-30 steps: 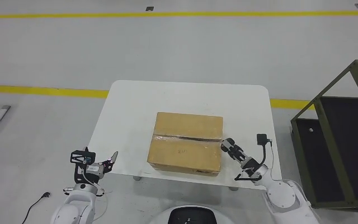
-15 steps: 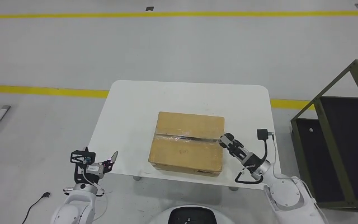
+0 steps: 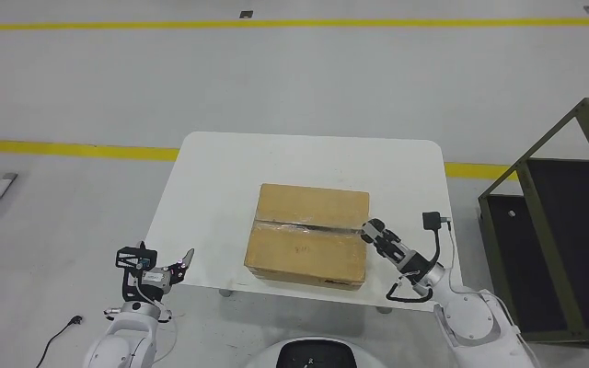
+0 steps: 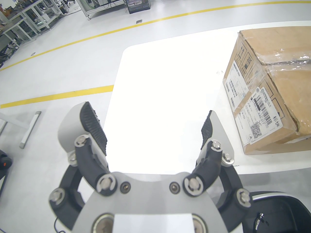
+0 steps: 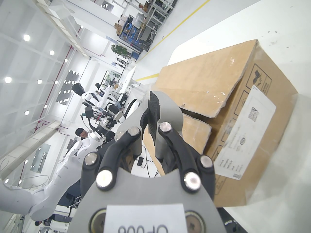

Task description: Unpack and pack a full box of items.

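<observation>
The right gripper point(image 5: 155, 109) has its jaws drawn together, the ribbed pads all but meeting; whether anything thin is pinched between them cannot be told, since the fingers point(image 5: 170, 115) cover that spot. Its tips sit at the right end of the box point(image 5: 218, 93), at the top edge where the taped seam point(image 3: 308, 224) runs out. Here the farther flap stands a little proud of the nearer one, with clear tape crumpled along the break. From above, the right arm slants in from the table's near right corner, wrist low, the gripper point(image 3: 372, 231) touching or just short of the cardboard; which of the two cannot be told.

The left gripper point(image 4: 150, 122) holds its jaws wide apart, the black pads point(image 4: 93, 124) facing one another over bare white table point(image 4: 158, 73). It hangs at the table's near left corner, pointed inward, well apart from the box. The left arm is tucked low beside that corner.

The box point(image 3: 308, 235) lies on the near half of the table point(image 3: 276, 161), flaps down, so its contents are hidden. In the left wrist view its left side carries a white label point(image 4: 266, 115), and its far end is cut off by the frame. A dark rack point(image 3: 543, 239) stands on the floor to the right, cut off likewise.
</observation>
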Motion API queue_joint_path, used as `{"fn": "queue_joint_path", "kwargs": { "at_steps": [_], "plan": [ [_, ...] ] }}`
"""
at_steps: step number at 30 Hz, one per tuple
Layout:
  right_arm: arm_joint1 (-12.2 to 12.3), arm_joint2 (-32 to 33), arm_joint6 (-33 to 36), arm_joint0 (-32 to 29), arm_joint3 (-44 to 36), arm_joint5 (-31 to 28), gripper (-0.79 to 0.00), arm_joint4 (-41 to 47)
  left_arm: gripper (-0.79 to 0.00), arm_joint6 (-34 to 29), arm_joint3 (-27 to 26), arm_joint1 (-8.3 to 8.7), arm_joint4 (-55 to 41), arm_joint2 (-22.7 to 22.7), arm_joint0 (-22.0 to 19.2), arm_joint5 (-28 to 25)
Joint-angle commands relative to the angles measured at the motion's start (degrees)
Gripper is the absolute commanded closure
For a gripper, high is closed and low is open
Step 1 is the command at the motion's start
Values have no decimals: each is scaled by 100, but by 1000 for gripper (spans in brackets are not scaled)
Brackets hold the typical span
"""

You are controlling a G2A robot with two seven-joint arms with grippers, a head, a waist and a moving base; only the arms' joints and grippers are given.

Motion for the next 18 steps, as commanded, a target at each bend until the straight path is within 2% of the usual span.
{"fn": "queue_joint_path", "kwargs": {
  "at_steps": [1,9,18],
  "plan": [
    [8,6,0,104,-188,148,0,-231,-785,0,0,0,0,0,0,0],
    [-8,-358,427,835,-417,604,0,-423,-785,0,0,0,0,0,0,0],
    [-67,-1086,1244,2053,78,311,0,-414,-785,0,0,0,0,0,0,0]
  ]
}}
